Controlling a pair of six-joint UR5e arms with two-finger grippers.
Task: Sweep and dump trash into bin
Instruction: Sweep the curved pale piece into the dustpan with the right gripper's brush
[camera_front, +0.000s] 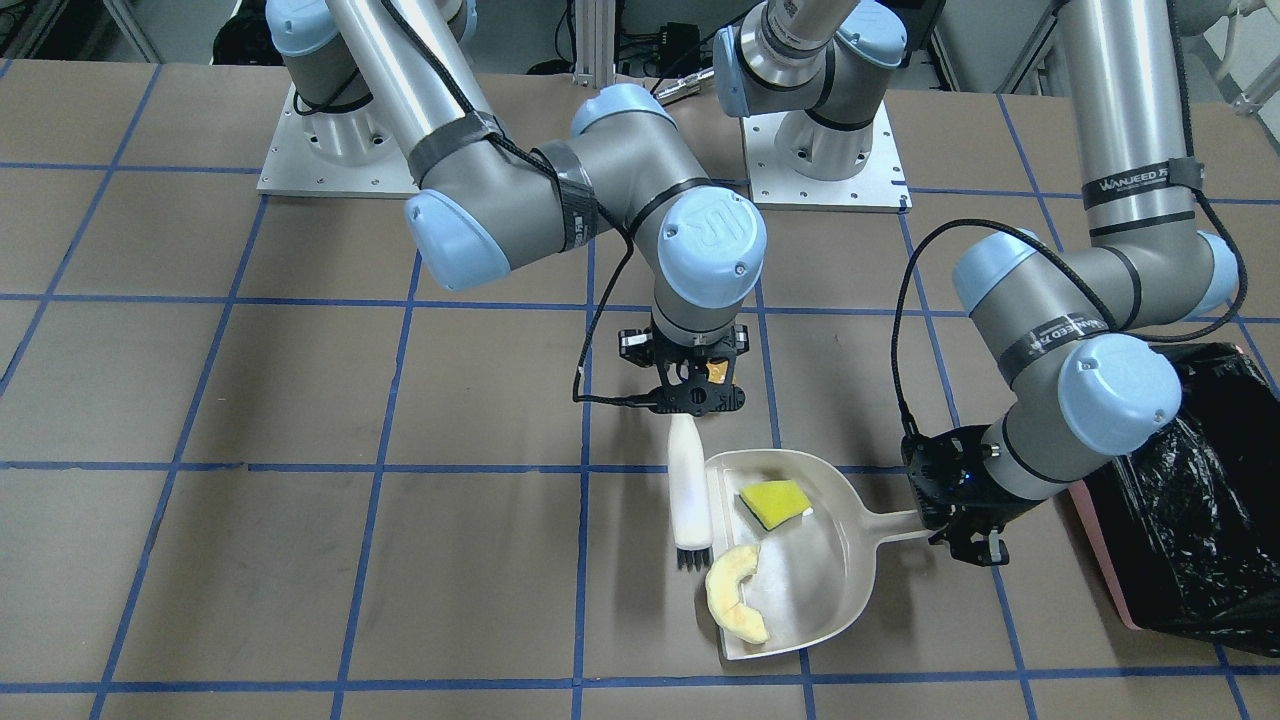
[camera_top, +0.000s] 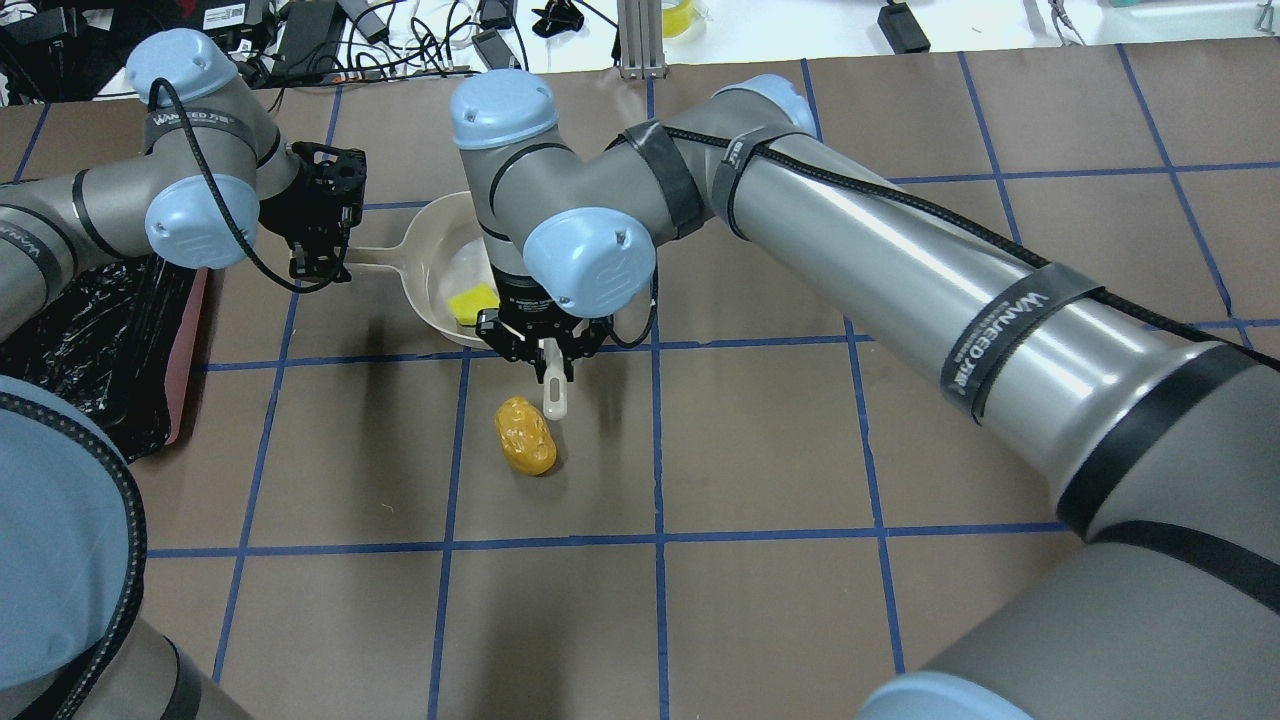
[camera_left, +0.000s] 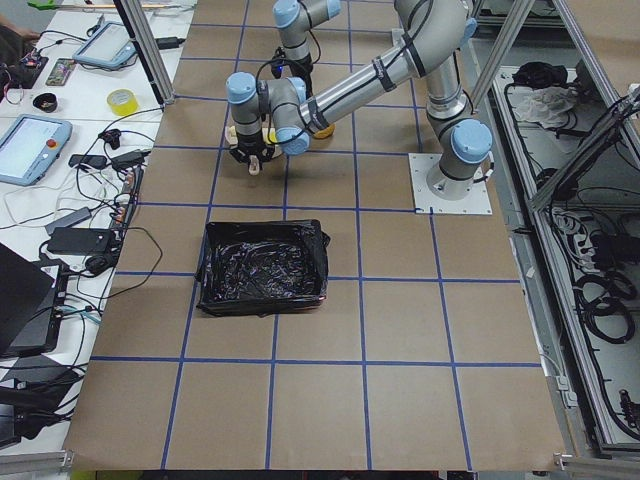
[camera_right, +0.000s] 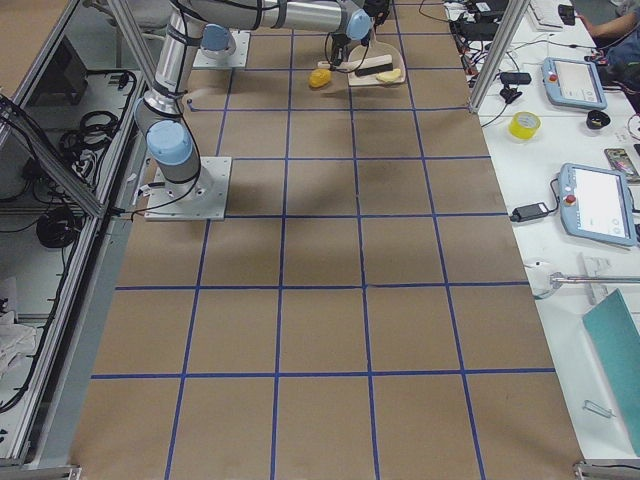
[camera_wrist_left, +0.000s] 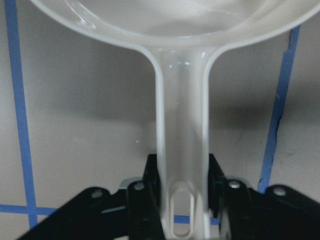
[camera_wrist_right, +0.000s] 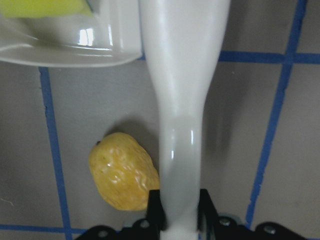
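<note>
My left gripper is shut on the handle of the beige dustpan, which is held up above the table; the handle also shows in the left wrist view. The yellow wedge lies inside the pan. The cream crescent lies inside the pan near its open lip. My right gripper is shut on a white brush, its bristles beside the crescent. The orange-brown lump lies on the table outside the pan, next to the brush handle. The bin stands beyond my left arm.
The bin's black bag stands open, with its pink wall towards the dustpan. Both arm bases stand at the table's back edge. Blue tape lines grid the brown table.
</note>
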